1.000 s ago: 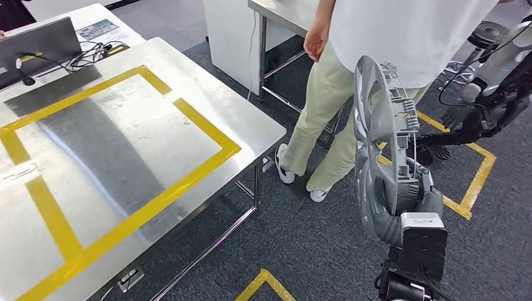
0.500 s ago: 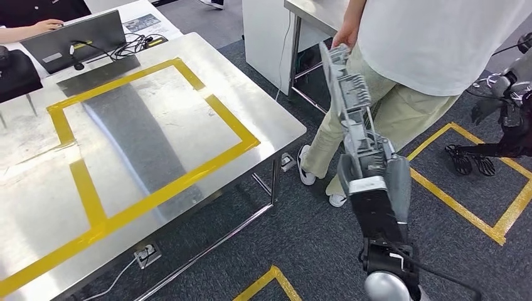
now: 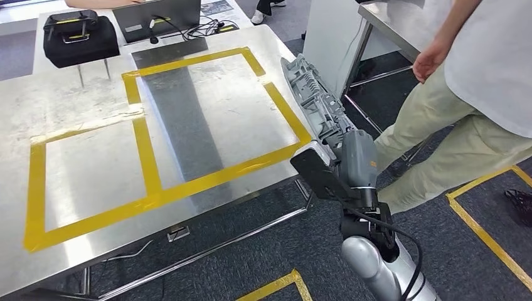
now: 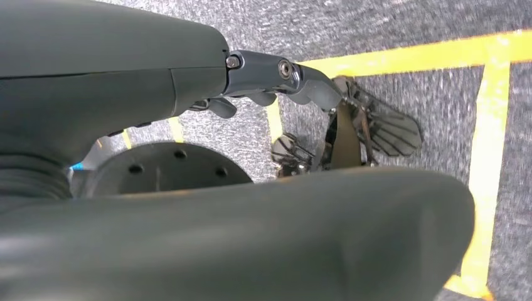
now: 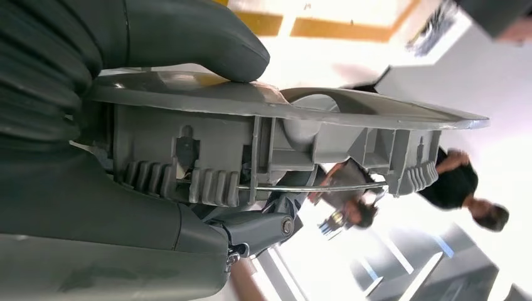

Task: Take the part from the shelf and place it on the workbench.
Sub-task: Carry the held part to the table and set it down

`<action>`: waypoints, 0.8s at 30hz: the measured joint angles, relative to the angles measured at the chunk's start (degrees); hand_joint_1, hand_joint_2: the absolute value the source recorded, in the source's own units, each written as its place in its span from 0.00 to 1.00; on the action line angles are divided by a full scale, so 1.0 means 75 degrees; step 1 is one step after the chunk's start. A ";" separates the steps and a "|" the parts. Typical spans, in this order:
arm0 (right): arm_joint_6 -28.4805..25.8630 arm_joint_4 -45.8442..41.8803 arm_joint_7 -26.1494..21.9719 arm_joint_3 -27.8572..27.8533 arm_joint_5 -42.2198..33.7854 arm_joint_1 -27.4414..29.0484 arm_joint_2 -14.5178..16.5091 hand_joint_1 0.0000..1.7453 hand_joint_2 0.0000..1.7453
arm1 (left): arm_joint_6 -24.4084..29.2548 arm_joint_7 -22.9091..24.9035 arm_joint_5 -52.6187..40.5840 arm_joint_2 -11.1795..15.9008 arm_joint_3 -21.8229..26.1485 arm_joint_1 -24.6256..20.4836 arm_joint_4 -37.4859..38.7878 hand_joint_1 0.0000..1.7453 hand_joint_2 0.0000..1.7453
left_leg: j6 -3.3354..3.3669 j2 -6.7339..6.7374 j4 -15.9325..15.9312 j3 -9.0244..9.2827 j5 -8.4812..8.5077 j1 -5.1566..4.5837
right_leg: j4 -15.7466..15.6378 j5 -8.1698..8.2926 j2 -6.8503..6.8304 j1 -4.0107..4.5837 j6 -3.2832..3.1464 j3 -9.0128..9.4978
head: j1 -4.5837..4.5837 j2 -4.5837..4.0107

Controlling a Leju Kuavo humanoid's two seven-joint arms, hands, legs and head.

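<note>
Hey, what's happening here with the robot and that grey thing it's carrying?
The robot's right hand holds a grey plastic part, tilted on edge over the right edge of the steel workbench marked with yellow tape. The part is not yet set down. The left hand hangs empty over the carpet. A person stands close by on the right.

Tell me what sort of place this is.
Probably a robot test lab or workshop. A steel workbench is marked with yellow tape rectangles, yellow tape boxes mark the grey carpet, and a laptop with cables sits at the bench's far end. A person stands close by.
</note>
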 joint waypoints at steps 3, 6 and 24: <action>0.0254 0.0809 0.0026 0.0259 0.0217 -0.0486 0.0240 1.00 1.00 | -0.0073 0.0059 -0.0039 -0.0011 -0.0010 0.0000 -0.0001 0.00 0.00 | -0.0047 -0.0195 -0.0014 -0.0027 0.0055 -0.0013 | -0.1511 0.0677 0.0126 0.0051 -0.0207 0.0657 | 0.0055 0.0000; 0.0516 0.1630 0.0013 0.0524 0.0292 -0.0872 0.0549 1.00 1.00 | -0.0148 0.0154 -0.0081 -0.0004 -0.0035 0.0007 -0.0001 0.00 0.00 | -0.0091 -0.0245 0.0004 -0.0153 0.0113 0.0000 | -0.1991 0.0723 0.0180 0.0086 -0.0143 0.0849 | 0.0065 0.0000; 0.1278 0.5082 -0.0867 0.1887 0.0154 -0.1869 0.2097 1.00 1.00 | -0.0401 0.0314 -0.0250 0.0088 -0.0331 0.0016 0.0001 0.00 0.00 | -0.0160 -0.0174 -0.0104 -0.0107 0.0180 -0.0007 | -0.2021 0.0748 0.0228 0.0074 -0.0137 0.0847 | -0.0125 0.0000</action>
